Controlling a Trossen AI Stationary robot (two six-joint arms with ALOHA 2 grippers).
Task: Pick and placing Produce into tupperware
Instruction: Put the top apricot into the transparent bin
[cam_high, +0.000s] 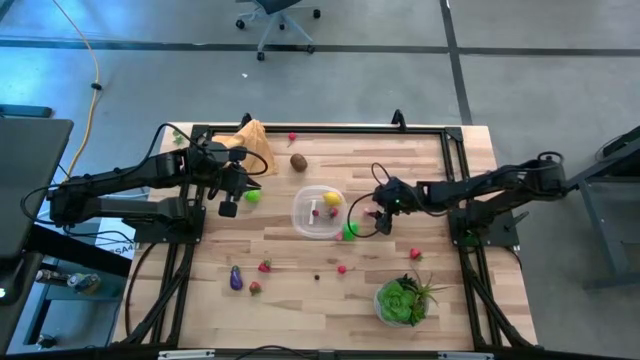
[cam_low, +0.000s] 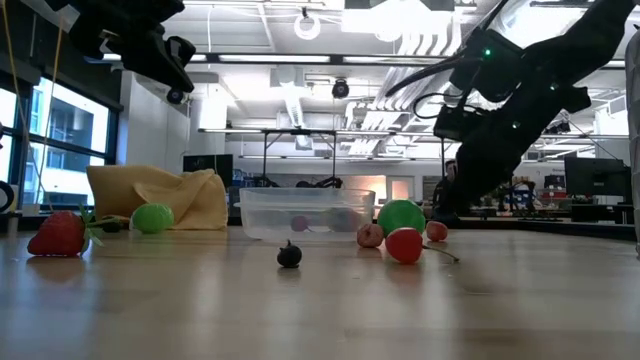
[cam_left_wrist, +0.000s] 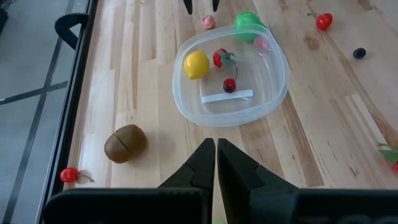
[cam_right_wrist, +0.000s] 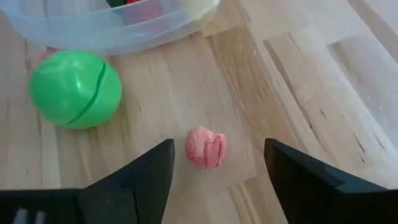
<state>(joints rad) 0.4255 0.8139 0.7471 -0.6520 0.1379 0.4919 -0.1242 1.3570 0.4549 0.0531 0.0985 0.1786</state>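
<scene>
The clear round tupperware (cam_high: 318, 212) stands mid-table with a yellow lemon (cam_left_wrist: 196, 65), a red strawberry (cam_left_wrist: 222, 58) and a small dark-red berry (cam_left_wrist: 229, 85) inside. Just to its right lie a green lime (cam_right_wrist: 76, 88) and a small pink piece of produce (cam_right_wrist: 206, 147). My right gripper (cam_right_wrist: 217, 168) is open and low over the table, one finger on each side of the pink piece, touching nothing. My left gripper (cam_left_wrist: 216, 146) hangs shut and raised, left of the tupperware. A brown kiwi (cam_left_wrist: 125, 143) rests on the table near it.
Another lime (cam_high: 253, 197) lies below the left arm. An eggplant (cam_high: 236, 278), strawberries (cam_high: 265, 266) and red berries (cam_high: 342, 268) are scattered toward the near edge. A leafy plant (cam_high: 405, 298) stands near right; an orange-tan cloth (cam_high: 255, 145) lies far left.
</scene>
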